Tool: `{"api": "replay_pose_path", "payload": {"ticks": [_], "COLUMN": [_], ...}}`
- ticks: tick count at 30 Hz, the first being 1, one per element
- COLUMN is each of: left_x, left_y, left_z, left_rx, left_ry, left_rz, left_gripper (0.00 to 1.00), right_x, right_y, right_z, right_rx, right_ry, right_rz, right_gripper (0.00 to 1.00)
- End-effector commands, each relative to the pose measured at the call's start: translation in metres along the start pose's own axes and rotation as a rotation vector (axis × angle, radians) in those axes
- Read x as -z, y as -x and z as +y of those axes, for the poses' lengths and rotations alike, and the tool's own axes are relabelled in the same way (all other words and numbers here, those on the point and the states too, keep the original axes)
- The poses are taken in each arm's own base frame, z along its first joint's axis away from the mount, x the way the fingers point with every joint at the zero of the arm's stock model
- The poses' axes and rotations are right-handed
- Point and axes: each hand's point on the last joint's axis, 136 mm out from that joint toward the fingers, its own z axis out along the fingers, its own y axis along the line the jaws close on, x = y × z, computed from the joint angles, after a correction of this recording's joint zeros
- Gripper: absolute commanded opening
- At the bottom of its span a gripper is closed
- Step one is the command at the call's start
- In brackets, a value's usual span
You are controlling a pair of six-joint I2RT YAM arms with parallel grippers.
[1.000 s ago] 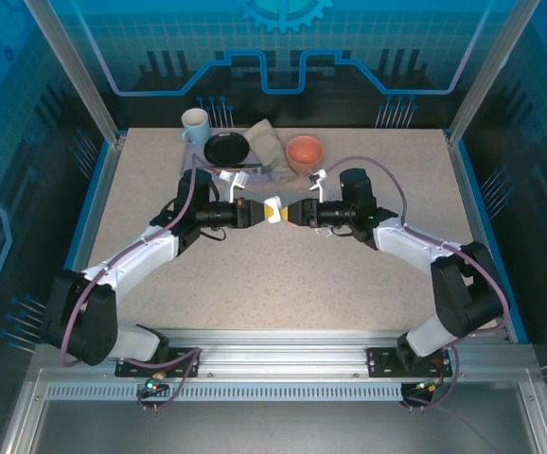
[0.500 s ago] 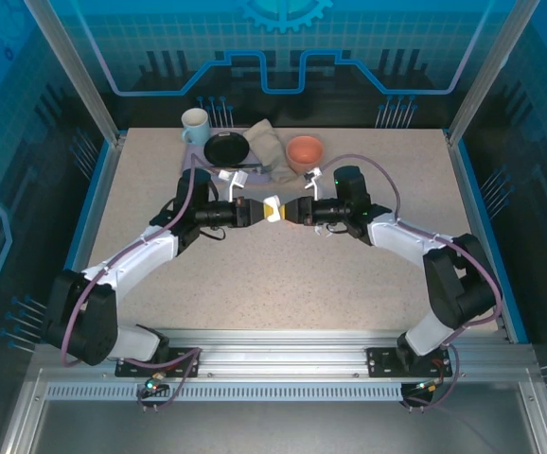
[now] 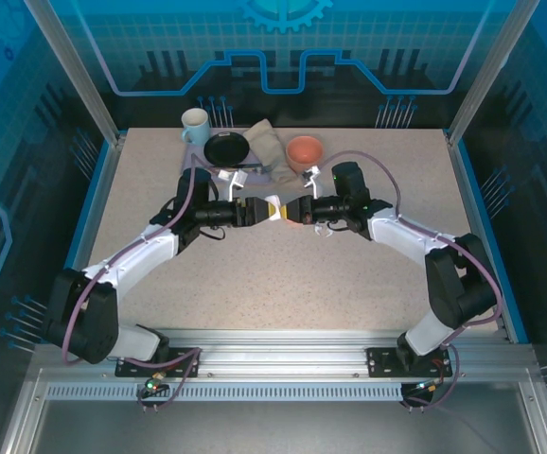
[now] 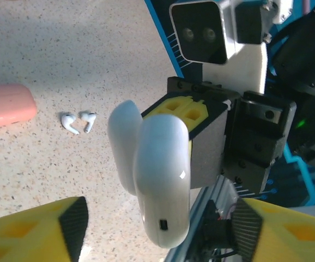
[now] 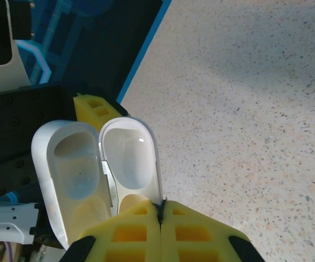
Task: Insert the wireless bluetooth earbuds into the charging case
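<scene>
so the white charging case (image 4: 163, 174) is up in the air mid-table with its lid flipped open, and it's the right gripper (image 5: 160, 210) that has it; those jaws are squeezed together on a thin edge of the shell and that's the whole hold; the left gripper (image 4: 157, 224) has its jaws wide apart on either side of the case, touching nothing as far as I can see; the two white earbuds (image 4: 69, 123) lie on the table (image 4: 65, 43) just beside each other, near a closed pink case (image 4: 5, 103) and well apart from the open one; my worry is that edge pinch; the shell looks smooth and rounded, so any nudge could make it pivot or slip out; the hinge could fold too; and those buds are tiny and curvy, so a slightly off grab probably flicks one away
</scene>
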Motion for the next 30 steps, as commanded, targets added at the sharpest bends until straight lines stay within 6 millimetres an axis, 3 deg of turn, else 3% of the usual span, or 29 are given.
{"api": "replay_pose_path", "payload": {"ticks": [1, 7, 13, 19, 30], "left_x": [0.009, 0.024, 0.018, 0.013, 0.0], "left_y": [0.018, 0.03, 0.017, 0.003, -0.019], "left_z": [-0.004, -0.012, -0.03, -0.014, -0.002], "left_rx": [-0.042, -0.11, -0.088, -0.053, 0.022], "left_ry": [0.02, 0.035, -0.111, -0.1, -0.136], "left_rz": [-0.014, 0.068, 0.291, 0.392, 0.502], "left_gripper": [0.8, 0.82, 0.76, 0.7, 0.56], "right_x": [0.013, 0.022, 0.017, 0.008, -0.008], "right_y": [0.004, 0.006, 0.007, 0.003, -0.017], "right_z": [-0.004, -0.001, 0.007, 0.001, -0.007], "right_rx": [0.061, 0.199, 0.316, 0.356, 0.424], "right_ry": [-0.069, -0.122, -0.099, -0.103, -0.144], "right_rz": [0.034, 0.124, 0.211, 0.278, 0.409], "right_gripper": [0.0, 0.0, 0.0, 0.0, 0.0]}}
